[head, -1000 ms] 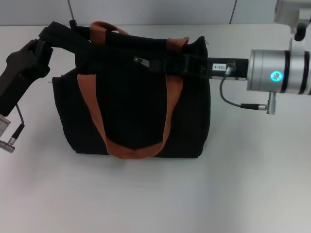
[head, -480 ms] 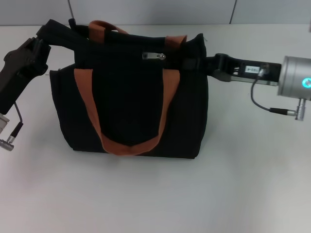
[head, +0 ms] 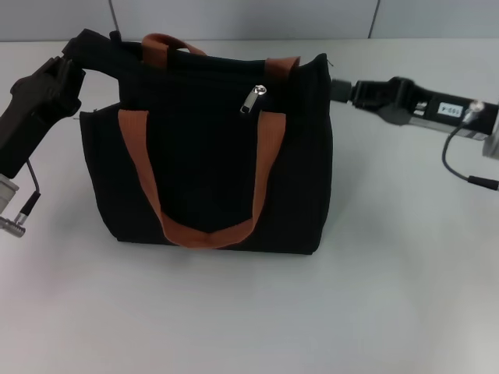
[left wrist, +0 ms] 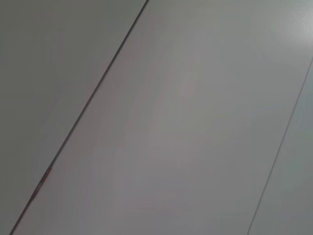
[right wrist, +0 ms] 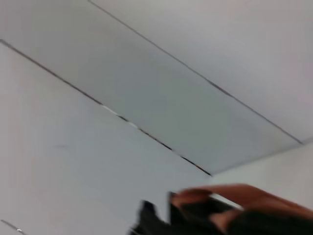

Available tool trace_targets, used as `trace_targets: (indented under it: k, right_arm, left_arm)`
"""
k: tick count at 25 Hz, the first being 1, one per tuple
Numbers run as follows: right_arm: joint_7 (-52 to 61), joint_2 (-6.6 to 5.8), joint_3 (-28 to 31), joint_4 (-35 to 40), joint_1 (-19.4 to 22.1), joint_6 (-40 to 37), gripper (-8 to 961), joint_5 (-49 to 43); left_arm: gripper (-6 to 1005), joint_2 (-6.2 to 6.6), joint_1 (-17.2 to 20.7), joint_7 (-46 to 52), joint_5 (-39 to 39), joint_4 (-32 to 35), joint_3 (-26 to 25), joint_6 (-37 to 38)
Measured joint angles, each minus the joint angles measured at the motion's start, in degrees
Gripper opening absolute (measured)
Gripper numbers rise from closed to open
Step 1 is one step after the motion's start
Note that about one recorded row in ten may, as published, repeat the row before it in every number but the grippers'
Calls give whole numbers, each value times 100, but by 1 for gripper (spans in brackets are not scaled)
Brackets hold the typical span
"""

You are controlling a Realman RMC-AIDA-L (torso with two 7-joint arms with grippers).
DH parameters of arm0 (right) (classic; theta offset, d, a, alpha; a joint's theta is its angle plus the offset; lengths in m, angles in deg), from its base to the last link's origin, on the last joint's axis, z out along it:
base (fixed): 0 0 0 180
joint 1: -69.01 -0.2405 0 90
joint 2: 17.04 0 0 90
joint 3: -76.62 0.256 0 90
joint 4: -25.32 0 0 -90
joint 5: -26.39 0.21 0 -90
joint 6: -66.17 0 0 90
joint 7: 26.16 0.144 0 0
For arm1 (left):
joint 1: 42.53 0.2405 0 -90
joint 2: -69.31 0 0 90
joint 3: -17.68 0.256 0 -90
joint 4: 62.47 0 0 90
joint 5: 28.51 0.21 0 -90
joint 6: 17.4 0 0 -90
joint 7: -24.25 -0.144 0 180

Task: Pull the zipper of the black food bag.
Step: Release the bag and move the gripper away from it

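Note:
The black food bag (head: 210, 171) stands upright in the middle of the white table, its orange-brown straps (head: 207, 232) looping down its face. The zipper (head: 252, 100), a small silver pull tab, hangs loose near the top edge, right of centre. My left gripper (head: 72, 68) is shut on the bag's upper left corner and holds it stretched outwards. My right gripper (head: 341, 91) hovers just off the bag's upper right corner, apart from the fabric and holding nothing. In the right wrist view the black food bag (right wrist: 195, 218) shows blurred with an orange strap (right wrist: 234, 196).
The white table (head: 390, 296) spreads around the bag on the near side and to the right. A grey panelled wall (left wrist: 156, 117) fills the left wrist view. Cables (head: 460, 167) hang from both wrists.
My right gripper has moved away from the zipper pull and drawn back to the right, off the bag. The pull tab slid right along the zip line and now hangs down. The left arm stayed.

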Motion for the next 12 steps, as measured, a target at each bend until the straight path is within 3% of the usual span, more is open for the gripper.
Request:
trace_targets:
  k: [7, 12]
  right_arm:
    - [-1243, 260, 1099, -40, 251, -735, -1, 19]
    - [-2265, 387, 1217, -48, 426, -1035, 46, 22]
  left_arm:
    - [105, 0, -77, 42, 38, 6, 61, -32]
    - [105, 36, -128, 1, 299, 299, 124, -14]
